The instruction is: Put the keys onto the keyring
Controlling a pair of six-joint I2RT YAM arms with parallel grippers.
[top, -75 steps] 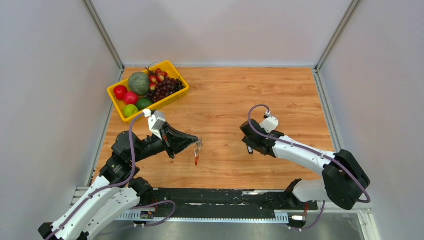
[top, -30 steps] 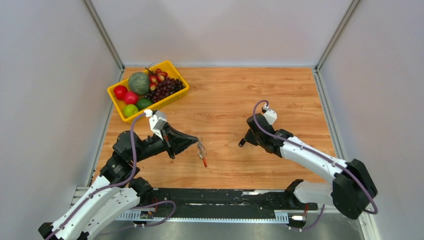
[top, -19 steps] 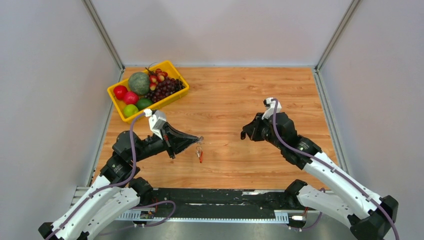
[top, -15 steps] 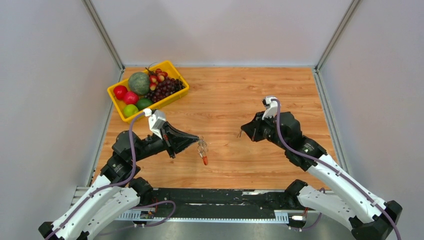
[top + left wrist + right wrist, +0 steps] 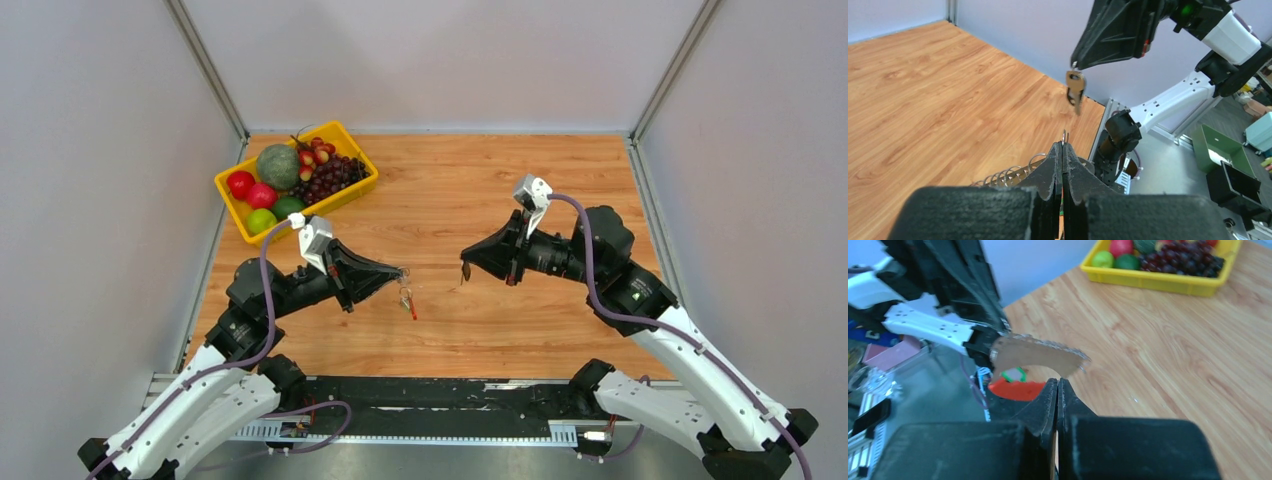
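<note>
Left claw [image 5: 401, 273] pressed together on the keyring [image 5: 407, 299], dangling just below its tip at frame centre, right claw [image 5: 467, 261] pinching the key [image 5: 465, 272], hanging beneath, right of centre

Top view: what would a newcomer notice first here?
Mid-table, the two arms face each other: the left jaws pinch the keyring, its red tag dangling, and the right jaws hold a key just opposite. A yellow fruit tray sits back left.
</note>
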